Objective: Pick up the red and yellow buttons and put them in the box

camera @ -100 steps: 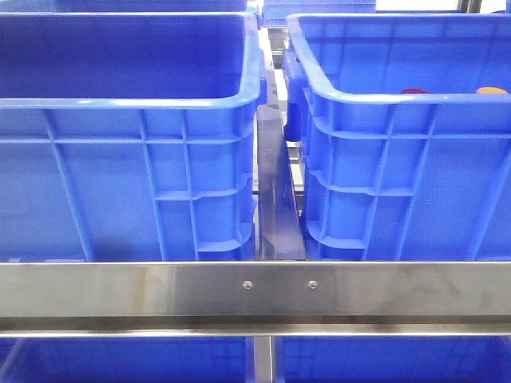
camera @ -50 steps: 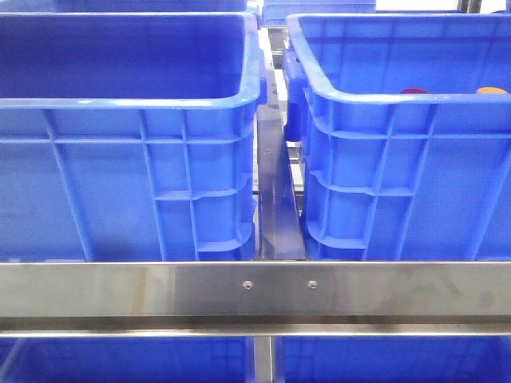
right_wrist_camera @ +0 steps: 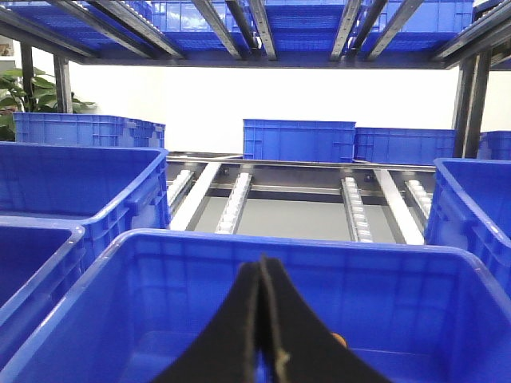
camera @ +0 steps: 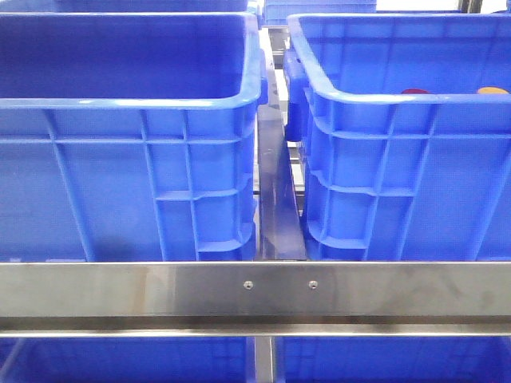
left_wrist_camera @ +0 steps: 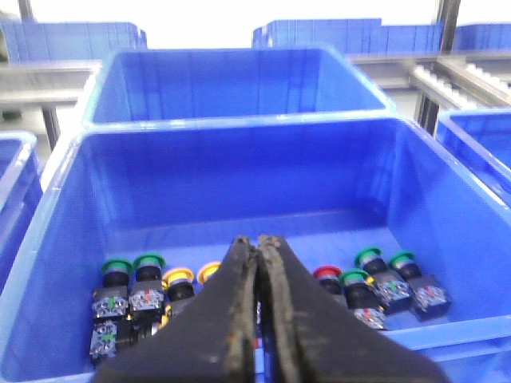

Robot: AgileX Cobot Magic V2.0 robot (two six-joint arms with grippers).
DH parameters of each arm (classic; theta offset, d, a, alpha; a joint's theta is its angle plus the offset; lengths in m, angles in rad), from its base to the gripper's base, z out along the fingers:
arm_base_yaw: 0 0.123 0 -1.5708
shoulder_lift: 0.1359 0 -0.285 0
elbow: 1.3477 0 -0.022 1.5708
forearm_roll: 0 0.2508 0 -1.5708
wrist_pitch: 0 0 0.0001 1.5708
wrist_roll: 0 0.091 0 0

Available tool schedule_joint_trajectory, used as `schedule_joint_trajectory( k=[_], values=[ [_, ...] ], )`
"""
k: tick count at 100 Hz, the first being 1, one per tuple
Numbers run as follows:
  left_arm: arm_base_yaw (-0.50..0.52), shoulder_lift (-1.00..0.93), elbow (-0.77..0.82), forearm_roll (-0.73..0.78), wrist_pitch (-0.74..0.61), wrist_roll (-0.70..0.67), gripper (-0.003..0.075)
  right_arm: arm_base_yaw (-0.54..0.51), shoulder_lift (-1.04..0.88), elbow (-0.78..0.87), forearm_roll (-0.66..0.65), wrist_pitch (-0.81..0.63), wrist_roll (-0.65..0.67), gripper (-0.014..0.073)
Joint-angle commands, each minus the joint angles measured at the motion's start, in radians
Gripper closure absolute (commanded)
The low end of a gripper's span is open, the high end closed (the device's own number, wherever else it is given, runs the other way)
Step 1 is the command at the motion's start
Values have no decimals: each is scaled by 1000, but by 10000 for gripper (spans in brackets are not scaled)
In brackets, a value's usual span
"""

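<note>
**Hovering grippers over the blue crates of push buttons**

Looking for writing first: no brand, label or readable text shows on any crate or button in these views.

The front view shows two large bright-blue plastic crates with ribbed walls, side by side behind a brushed steel bar [camera: 255,291] with two small screws. The left blue crate [camera: 128,179] shows only its bare inner walls from here. Just above the near rim of the right blue crate [camera: 407,175] peek a red button top [camera: 414,91] and an orange-yellow button top [camera: 493,90]. Neither arm appears in this view.

In the left wrist view, the left gripper [left_wrist_camera: 259,247] hangs above a blue crate full of buttons [left_wrist_camera: 239,132]; its dark, worn fingers are pressed together with nothing between them. On the crate floor lie green-capped push buttons [left_wrist_camera: 116,267], two yellow-capped buttons [left_wrist_camera: 179,276] and a red-capped button [left_wrist_camera: 327,273], several with black bodies and grey contact blocks. Some lie in a group on one side of the fingers, the others on the other side.

In the right wrist view, the right gripper [right_wrist_camera: 260,267] is also closed, fingers touching, above another blue crate [right_wrist_camera: 239,243]. A small orange spot [right_wrist_camera: 338,340] shows beside the fingers; I cannot tell what it is. Behind stand more blue crates on a roller rack [right_wrist_camera: 355,211].
</note>
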Motion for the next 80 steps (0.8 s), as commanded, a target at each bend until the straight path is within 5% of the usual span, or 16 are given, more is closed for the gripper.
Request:
schedule_joint_trajectory(
  k=[1, 45, 80],
  values=[
    [20, -28, 44, 6, -151, -10, 739, -6, -2, -29, 97, 29, -7, 662],
    [172, -302, 383, 1, -234, -10, 739, -6, -2, -29, 97, 29, -7, 662],
    [180, -321, 489, 10, -370, -10, 739, -6, -2, -27, 97, 29, -7, 662]
  ],
)
